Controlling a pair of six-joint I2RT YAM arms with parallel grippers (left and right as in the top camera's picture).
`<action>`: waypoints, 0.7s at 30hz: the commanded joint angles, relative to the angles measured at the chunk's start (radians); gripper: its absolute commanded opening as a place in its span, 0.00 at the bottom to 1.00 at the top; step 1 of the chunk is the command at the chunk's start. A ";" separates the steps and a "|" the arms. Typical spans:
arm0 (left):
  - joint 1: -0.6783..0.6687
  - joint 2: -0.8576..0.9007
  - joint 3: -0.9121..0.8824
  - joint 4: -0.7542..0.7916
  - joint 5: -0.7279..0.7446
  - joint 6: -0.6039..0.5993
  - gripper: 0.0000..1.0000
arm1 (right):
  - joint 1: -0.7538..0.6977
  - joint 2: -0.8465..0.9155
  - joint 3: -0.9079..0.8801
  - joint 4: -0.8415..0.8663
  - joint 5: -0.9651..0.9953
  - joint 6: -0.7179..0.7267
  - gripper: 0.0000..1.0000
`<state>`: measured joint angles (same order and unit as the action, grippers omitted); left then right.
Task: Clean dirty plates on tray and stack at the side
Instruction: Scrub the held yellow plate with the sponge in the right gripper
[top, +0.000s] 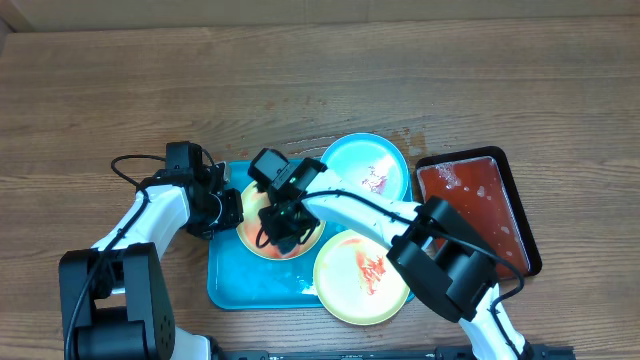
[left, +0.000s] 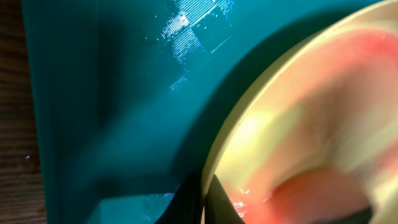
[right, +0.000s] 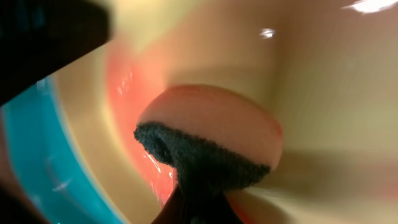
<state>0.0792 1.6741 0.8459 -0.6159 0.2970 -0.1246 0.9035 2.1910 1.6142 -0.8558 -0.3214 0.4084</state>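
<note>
Holding the yellow plate (top: 255, 241) by its rim at 9 o'clock with the left hand (top: 237, 210), pinched shut. Pressing a sponge (right: 211, 140) onto the sauce (right: 124, 87) mid-plate with the right hand (top: 283, 228), shut on it. Resting on the tray's (top: 235, 285) 9 o'clock side. Best rubbed with the nearer right hand.

surface: wood-grain table (top: 300, 80) | sitting on it: turquoise tray (top: 238, 282) front-middle — smaller black-rimmed red tray (top: 480, 195) just to its right
</note>
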 joint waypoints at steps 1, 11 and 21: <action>-0.001 0.046 -0.025 -0.001 -0.086 -0.011 0.04 | 0.006 0.037 -0.015 0.031 -0.107 0.033 0.04; -0.001 0.046 -0.025 -0.005 -0.086 -0.011 0.04 | -0.031 0.044 -0.015 0.203 -0.060 0.141 0.04; -0.001 0.046 -0.025 -0.006 -0.086 -0.014 0.04 | -0.143 0.044 -0.015 0.212 0.151 0.168 0.04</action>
<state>0.0792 1.6741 0.8459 -0.6167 0.2970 -0.1246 0.8032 2.2192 1.6085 -0.6308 -0.2867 0.5632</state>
